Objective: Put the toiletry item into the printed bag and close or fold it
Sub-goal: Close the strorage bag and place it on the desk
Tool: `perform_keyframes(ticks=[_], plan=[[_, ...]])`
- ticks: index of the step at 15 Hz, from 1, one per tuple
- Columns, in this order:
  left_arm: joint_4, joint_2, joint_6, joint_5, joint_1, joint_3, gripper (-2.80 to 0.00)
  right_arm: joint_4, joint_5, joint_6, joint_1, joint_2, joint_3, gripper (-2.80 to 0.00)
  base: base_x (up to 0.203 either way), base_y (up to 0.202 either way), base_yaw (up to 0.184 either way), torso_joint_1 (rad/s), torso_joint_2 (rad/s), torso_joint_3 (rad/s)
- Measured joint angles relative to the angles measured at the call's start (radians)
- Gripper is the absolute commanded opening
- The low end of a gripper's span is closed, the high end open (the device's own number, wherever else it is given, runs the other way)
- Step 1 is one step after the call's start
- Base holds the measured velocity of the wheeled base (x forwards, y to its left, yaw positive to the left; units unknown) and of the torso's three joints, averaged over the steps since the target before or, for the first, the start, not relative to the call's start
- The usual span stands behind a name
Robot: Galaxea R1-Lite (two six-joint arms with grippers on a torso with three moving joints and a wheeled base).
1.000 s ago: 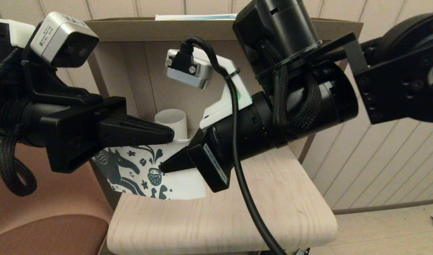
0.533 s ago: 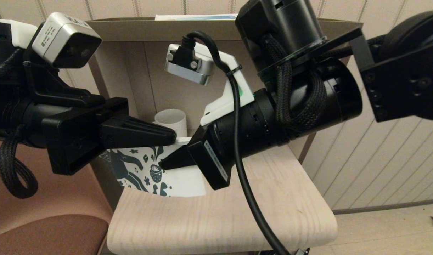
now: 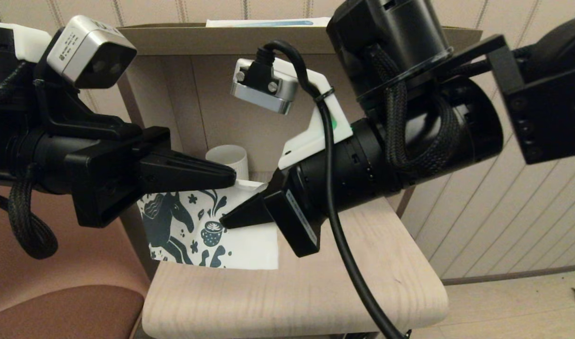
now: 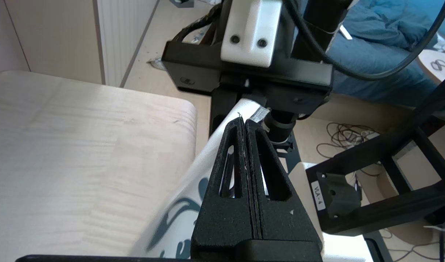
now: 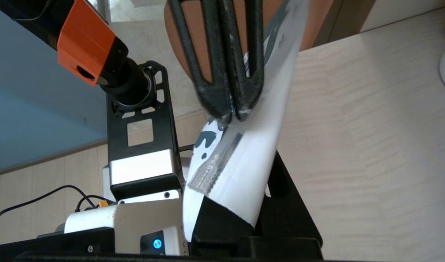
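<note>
Both grippers are closed on the printed bag (image 3: 207, 230), which is held up above the wooden table (image 3: 315, 292) between them. By the left gripper (image 3: 231, 178) the upper edge of the bag is pinched; in the left wrist view the two fingers (image 4: 240, 145) are pressed fully together with the thin fabric caught between them. The right gripper (image 3: 224, 221) is clamped on the bag from the other side, a little lower, and its fingers are seen shut on the white fabric in the right wrist view. The bag is probably held at two points like this so that its top can be kept taut and then folded over or closed. A dark strip near the mouth of the bag is seen in the right wrist view; perhaps it is a fastening. The small tube cannot be seen in any view, so it may already be inside the bag, but this cannot be confirmed. A cream mug (image 3: 228, 157) stands behind the bag on the table.
</note>
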Motion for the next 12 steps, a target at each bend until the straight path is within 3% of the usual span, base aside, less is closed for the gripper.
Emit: perform_keyframes(ticks=[12], plan=[[0.001, 0.011, 0.002, 0.001, 0.000, 0.001, -2.80, -0.002, -0.001, -0.009, 0.006, -0.045, 0.036, -2.80, 0.000, 0.000, 0.000, 0.000, 0.00, 0.000]])
